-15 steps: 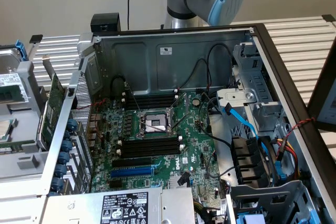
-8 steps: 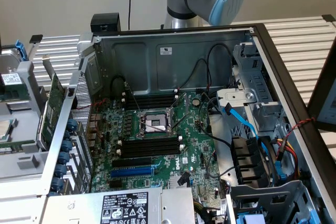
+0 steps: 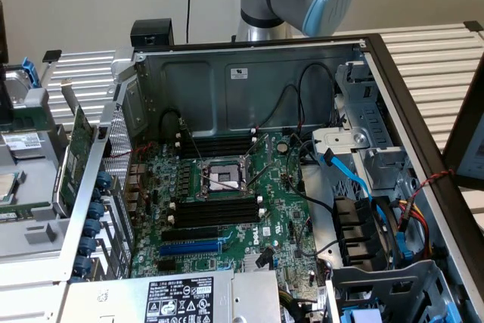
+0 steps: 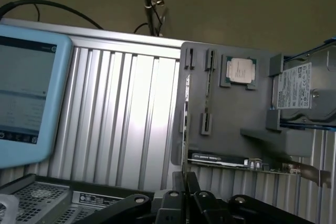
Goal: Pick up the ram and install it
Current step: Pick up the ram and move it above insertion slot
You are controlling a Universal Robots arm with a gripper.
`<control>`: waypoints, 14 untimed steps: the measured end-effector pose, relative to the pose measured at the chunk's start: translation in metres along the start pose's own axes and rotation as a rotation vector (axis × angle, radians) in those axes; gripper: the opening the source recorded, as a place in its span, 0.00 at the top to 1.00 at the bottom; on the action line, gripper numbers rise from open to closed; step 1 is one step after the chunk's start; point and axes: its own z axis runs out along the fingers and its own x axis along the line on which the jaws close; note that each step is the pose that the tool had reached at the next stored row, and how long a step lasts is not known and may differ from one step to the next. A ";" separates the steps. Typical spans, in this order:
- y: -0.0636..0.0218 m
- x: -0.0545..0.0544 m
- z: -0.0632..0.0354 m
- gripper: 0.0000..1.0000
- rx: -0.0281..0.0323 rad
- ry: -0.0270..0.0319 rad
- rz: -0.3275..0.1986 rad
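Grey plastic forms the parts tray [image 4: 231, 124], which lies on a ribbed table [image 4: 121, 119]. Between two of the tray's clips, just beside the bare CPU [image 4: 240, 71], stands a thin dark edge that I take to be a ram [image 4: 209, 92] stick. It seems propped upright so its narrow faces suit a pinch, though it is too slim to be sure. The gripper [image 4: 185, 179] hangs apart from the tray, on the side lined by an expansion card [image 4: 231, 160]. Its fingers are pressed together and hold another ram stick. Beside the tray sits the open case [image 3: 197, 96], its black memory slots [image 3: 215, 209] empty — the install is not yet begun.
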 end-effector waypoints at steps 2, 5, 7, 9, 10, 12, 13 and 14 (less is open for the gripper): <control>-0.0064 0.001 -0.0054 0.87 0.0000 -0.0012 0.000; -0.0146 0.002 -0.0084 0.87 -0.0001 -0.0013 0.000; -0.0191 0.003 -0.0097 0.87 0.0009 -0.0022 0.000; -0.0229 0.003 -0.0111 0.87 0.0030 -0.0038 0.000; -0.0247 0.004 -0.0116 0.87 0.0040 -0.0044 0.000; -0.0279 0.004 -0.0125 0.87 0.0066 -0.0058 -0.001; -0.0293 0.004 -0.0127 0.87 0.0117 -0.0056 -0.001; -0.0308 0.004 -0.0128 0.87 0.0205 -0.0046 -0.001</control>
